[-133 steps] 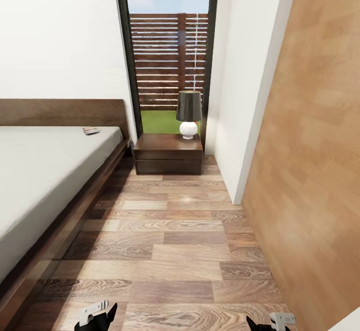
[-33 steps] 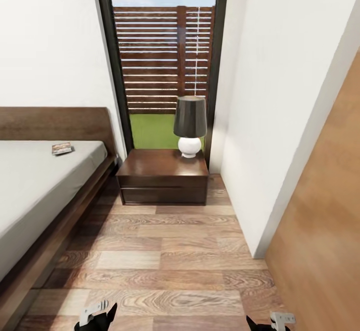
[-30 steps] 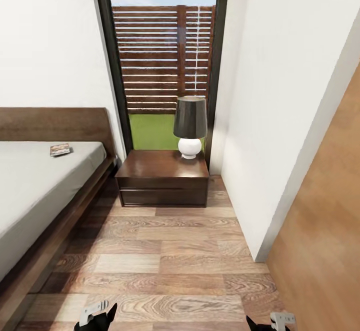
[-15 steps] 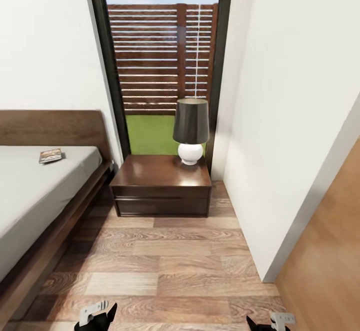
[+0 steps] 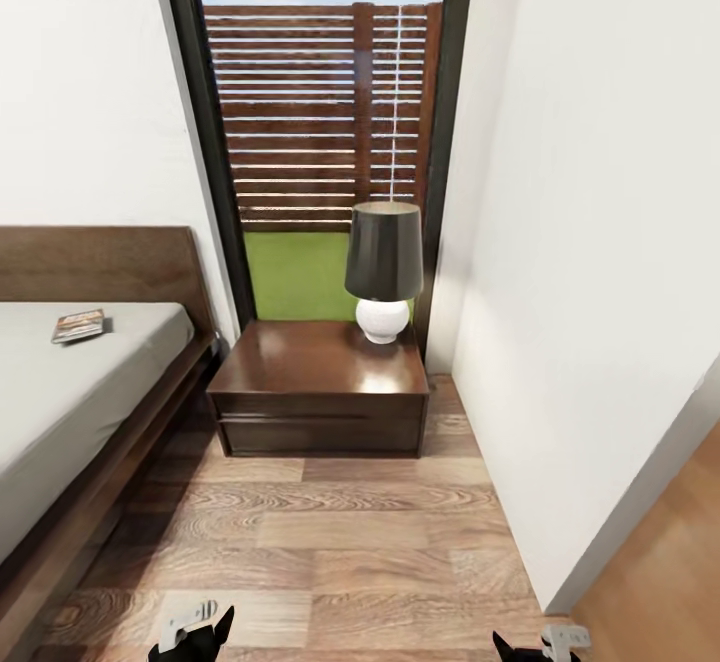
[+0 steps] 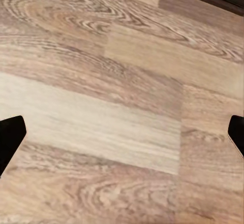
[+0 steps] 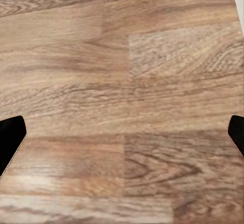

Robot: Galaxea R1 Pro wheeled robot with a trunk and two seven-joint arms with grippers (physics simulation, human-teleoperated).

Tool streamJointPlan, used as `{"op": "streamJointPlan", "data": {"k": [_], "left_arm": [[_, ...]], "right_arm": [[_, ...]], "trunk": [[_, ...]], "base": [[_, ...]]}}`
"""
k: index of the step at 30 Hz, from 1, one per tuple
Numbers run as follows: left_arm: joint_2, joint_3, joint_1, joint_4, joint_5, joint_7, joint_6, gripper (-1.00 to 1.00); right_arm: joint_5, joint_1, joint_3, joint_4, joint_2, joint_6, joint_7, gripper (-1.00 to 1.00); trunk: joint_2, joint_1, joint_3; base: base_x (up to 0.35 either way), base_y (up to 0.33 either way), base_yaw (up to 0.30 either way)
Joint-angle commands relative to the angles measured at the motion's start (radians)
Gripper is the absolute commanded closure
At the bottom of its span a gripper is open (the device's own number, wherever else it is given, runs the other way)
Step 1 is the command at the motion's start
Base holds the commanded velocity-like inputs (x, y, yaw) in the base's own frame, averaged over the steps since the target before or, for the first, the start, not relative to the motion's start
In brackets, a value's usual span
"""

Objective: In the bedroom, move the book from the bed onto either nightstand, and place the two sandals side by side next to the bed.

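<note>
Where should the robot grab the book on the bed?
Probably by its edge nearest the bed's side rail, coming from the floor side. The book lies flat and thin on the mattress near the headboard, so the fingers would need to pinch across its thickness at an edge. Both end effectors hang open over the floor, holding nothing.
</note>
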Motion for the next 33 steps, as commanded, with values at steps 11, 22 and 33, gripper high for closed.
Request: {"op": "streamJointPlan", "data": {"k": [11, 22, 33], "left_arm": [[-0.001, 0.009, -0.001, 0.001, -0.010, -0.004, -0.004, -1.00], [0.000, 0.009, -0.001, 0.001, -0.010, -0.004, -0.004, -1.00], [0.000, 0.009, -0.001, 0.001, -0.010, -0.004, -0.004, -1.00]], "right_arm": [[-0.011, 0.000, -0.004, 0.001, 0.000, 0.000, 0.010, -1.00], [-0.011, 0.000, -0.004, 0.001, 0.000, 0.000, 0.011, -1.00], [-0.011, 0.000, -0.004, 0.001, 0.000, 0.000, 0.011, -1.00]], "trunk": [[0.000, 0.000, -0.001], [0.000, 0.000, -0.001], [0.000, 0.000, -0.001]], "base": [[0.296, 0.000, 0.000], [0.291, 0.000, 0.000], [0.264, 0.024, 0.000]]}}
